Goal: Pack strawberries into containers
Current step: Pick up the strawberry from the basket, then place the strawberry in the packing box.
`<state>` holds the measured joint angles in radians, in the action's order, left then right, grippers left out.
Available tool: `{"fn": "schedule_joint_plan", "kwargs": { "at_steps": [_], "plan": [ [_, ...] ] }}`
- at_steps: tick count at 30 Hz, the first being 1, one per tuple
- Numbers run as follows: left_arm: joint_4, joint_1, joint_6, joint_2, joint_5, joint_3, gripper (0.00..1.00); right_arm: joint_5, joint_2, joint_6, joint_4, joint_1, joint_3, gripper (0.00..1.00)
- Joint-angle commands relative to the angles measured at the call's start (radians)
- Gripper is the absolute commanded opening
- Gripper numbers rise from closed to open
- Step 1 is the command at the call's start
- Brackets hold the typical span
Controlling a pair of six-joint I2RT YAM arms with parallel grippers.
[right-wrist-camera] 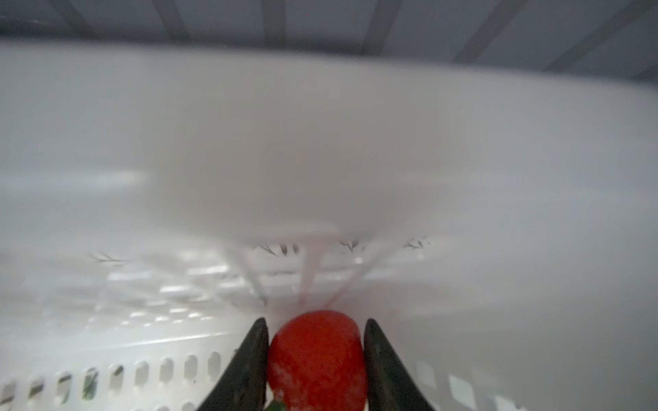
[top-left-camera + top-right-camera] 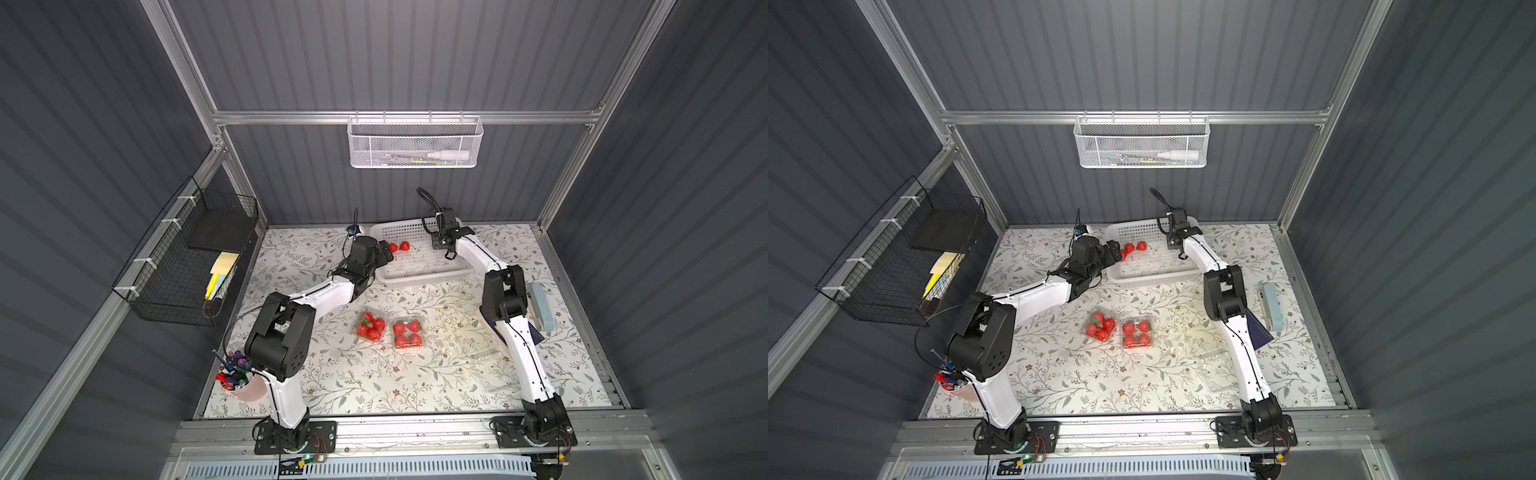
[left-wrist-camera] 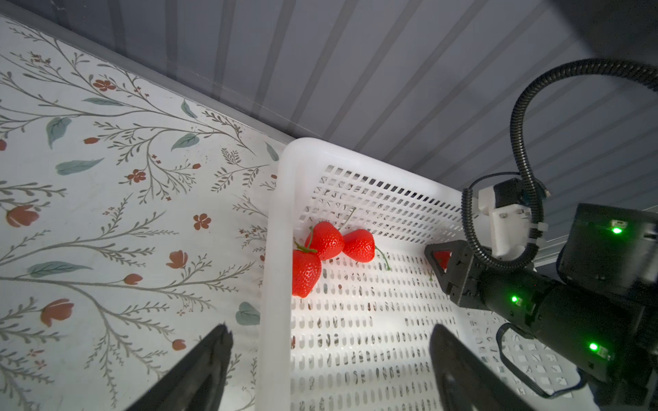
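Note:
Three loose strawberries (image 3: pixel 325 240) lie at the left end of the white perforated basket (image 3: pixel 281 199); two of them (image 2: pixel 404 246) show in both top views. My left gripper (image 3: pixel 329 327) is open, its fingers straddling the basket's left wall just short of them. Deep in the basket by its far wall (image 1: pixel 320 142), my right gripper (image 1: pixel 316 322) is shut on one strawberry (image 1: pixel 317 359). Two clear containers (image 2: pixel 371 326) (image 2: pixel 408 333) sit mid-table, each filled with strawberries. A third clear container (image 2: pixel 478 345) lies empty to their right.
A pink cup of pens (image 2: pixel 243 382) stands by the left arm's base. A pale blue case (image 2: pixel 542 305) and a dark blue card (image 2: pixel 1258 332) lie beside the right arm. A black wire rack (image 2: pixel 187 266) hangs on the left wall.

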<state>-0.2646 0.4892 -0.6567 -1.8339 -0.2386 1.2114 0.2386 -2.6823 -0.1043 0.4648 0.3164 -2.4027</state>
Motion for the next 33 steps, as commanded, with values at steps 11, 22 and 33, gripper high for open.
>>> {"fn": "schedule_joint_plan", "kwargs": {
  "at_steps": [11, 22, 33],
  "plan": [
    [-0.027, -0.001, 0.023, 0.072, 0.032, -0.041, 0.89, -0.103, 0.422, -0.072, -0.137, 0.001, 0.425, 0.19],
    [-0.088, -0.001, 0.043, 0.131, 0.089, -0.141, 0.87, -0.081, 1.022, -0.254, 0.048, 0.071, 1.067, 0.14],
    [-0.113, 0.000, 0.044, 0.161, 0.133, -0.167, 0.87, -0.097, 1.487, -0.553, 0.449, 0.196, 1.526, 0.16]
  ]
}}
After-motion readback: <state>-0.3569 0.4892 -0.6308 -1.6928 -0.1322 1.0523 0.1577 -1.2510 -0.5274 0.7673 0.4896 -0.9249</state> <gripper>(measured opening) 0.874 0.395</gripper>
